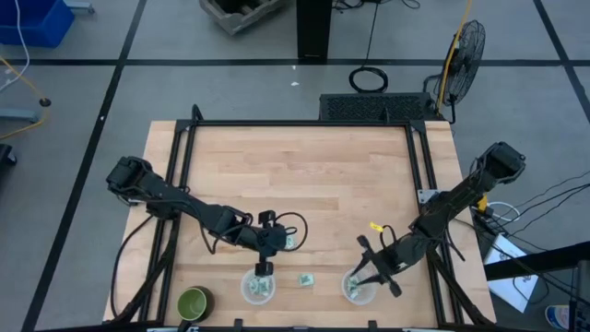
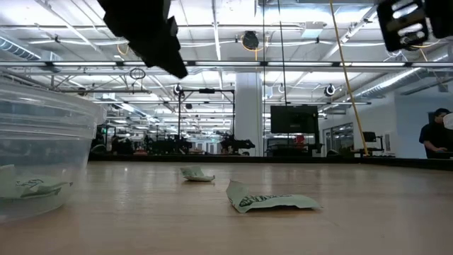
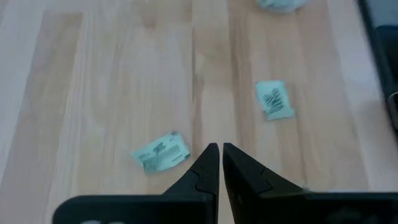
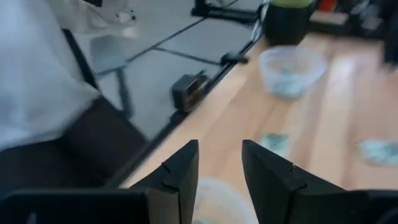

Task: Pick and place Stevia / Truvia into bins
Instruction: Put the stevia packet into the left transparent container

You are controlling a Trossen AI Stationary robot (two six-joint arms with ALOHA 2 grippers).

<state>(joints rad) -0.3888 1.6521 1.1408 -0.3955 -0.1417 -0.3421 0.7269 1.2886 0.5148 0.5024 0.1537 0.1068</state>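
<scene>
Two pale green and white Stevia packets lie flat on the wood: one [image 1: 291, 242] beside my left gripper, one [image 1: 305, 278] between the bins. Both packets show in the left wrist view [image 3: 160, 152] [image 3: 273, 99]. The left bin [image 1: 258, 286] and right bin [image 1: 359, 288] stand near the table's near edge, each with packets inside [image 2: 28, 188]. My left gripper [image 3: 219, 150] hovers shut and empty just on the far side of the left bin. My right gripper [image 4: 221, 158] hangs open and empty over the right bin [image 4: 211, 202].
A round dark cup [image 1: 194, 302] with a green inside stands left of the left bin, near the table's near-left corner. A black frame [image 1: 304, 123] runs along the table's far and side edges. The far half of the table top holds nothing. A person [image 2: 435, 138] stands far off in the room.
</scene>
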